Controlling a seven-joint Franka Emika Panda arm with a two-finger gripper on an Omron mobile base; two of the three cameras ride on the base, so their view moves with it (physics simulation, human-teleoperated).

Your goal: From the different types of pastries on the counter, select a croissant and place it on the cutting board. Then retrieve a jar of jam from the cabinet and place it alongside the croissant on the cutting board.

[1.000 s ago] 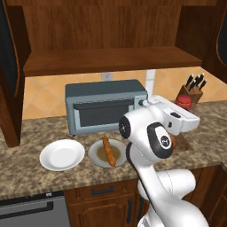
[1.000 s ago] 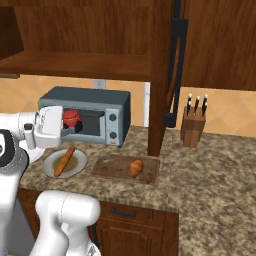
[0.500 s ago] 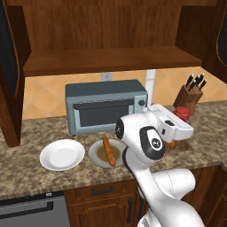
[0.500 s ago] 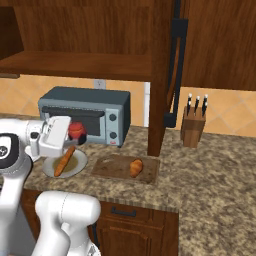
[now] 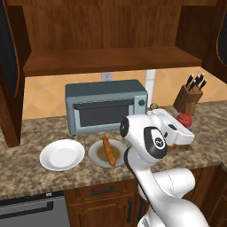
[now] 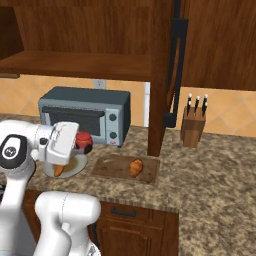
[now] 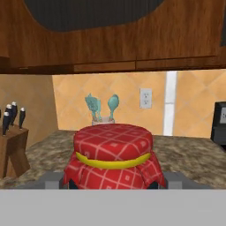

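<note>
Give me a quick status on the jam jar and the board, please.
Gripper shut on jam jar, carried above the counter. Croissant already on cutting board. Bare board space left of croissant; nothing blocking.

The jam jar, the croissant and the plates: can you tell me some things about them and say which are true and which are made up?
1. The gripper holds the jam jar. True.
2. The croissant lies on a white plate. False: it lies on the cutting board.
3. The long bread stick lies on a plate in front of the toaster oven. True.
4. The jam jar stands on the cabinet shelf. False: it is held above the counter, beside the board.
5. The knife block is lying on its side. False: it stands upright.
</note>
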